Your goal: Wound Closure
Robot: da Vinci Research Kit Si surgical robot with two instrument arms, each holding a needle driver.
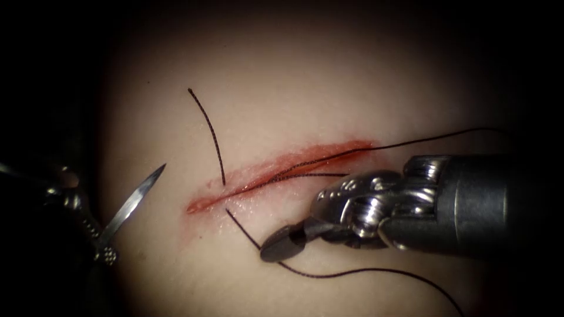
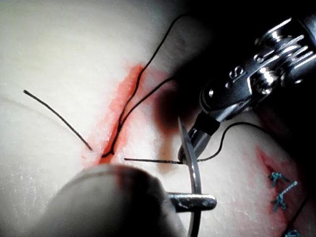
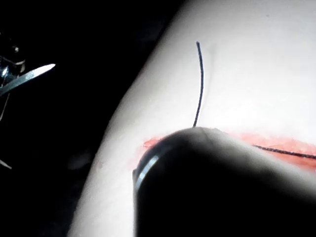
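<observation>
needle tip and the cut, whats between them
In the endoscope view, bare tissue lies between the needle tip and the cut's left end.

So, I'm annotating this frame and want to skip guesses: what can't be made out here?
- Thread: one strand leaves the endoscope view's bottom edge, so its far end is cut off.
- Right tool: in the right wrist view its dark body covers the jaws and part of the cut.
- Left tool holding the needle: its shaft is lost in shadow.

thread end (image 3: 200, 81) rises from red cut (image 3: 286, 144) on tissue (image 3: 256, 59).
</observation>
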